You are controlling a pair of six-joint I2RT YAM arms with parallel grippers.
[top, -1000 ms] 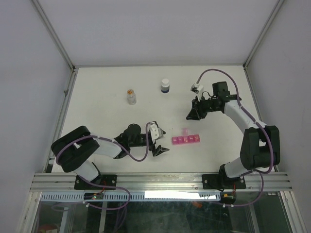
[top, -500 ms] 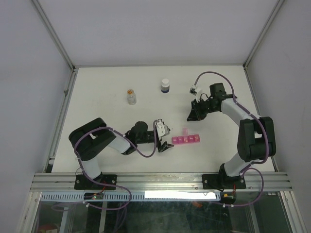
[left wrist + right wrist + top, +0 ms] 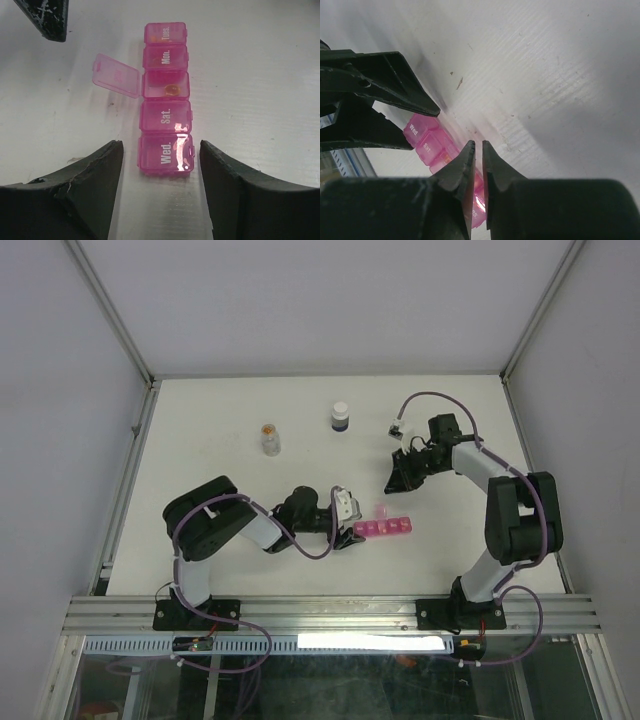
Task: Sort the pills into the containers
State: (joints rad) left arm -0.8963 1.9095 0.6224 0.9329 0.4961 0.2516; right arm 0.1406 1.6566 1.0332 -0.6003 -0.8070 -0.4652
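The containers are one pink organizer strip [image 3: 166,95] lying on the white table, also seen in the top view [image 3: 386,529]. Its middle compartment stands open with the lid [image 3: 117,75] flipped aside. Inside lies one orange pill [image 3: 171,89]. The other lids, marked Tues., Mon., Sat. and Wed., are down. My left gripper [image 3: 161,148] is open and straddles the Wed. end, with a gap on each side. My right gripper [image 3: 477,145] hovers beyond the strip [image 3: 425,142]. Its jaws are shut to a thin slit with nothing visible between them.
A small clear vial with an orange cap [image 3: 269,440] and a dark bottle with a white cap [image 3: 341,418] stand at the back of the table. Metal frame rails run along the table's left, right and near edges.
My left arm has reached right to the strip's left end and its jaws have narrowed. My right gripper's jaws have closed, and it has shifted slightly.
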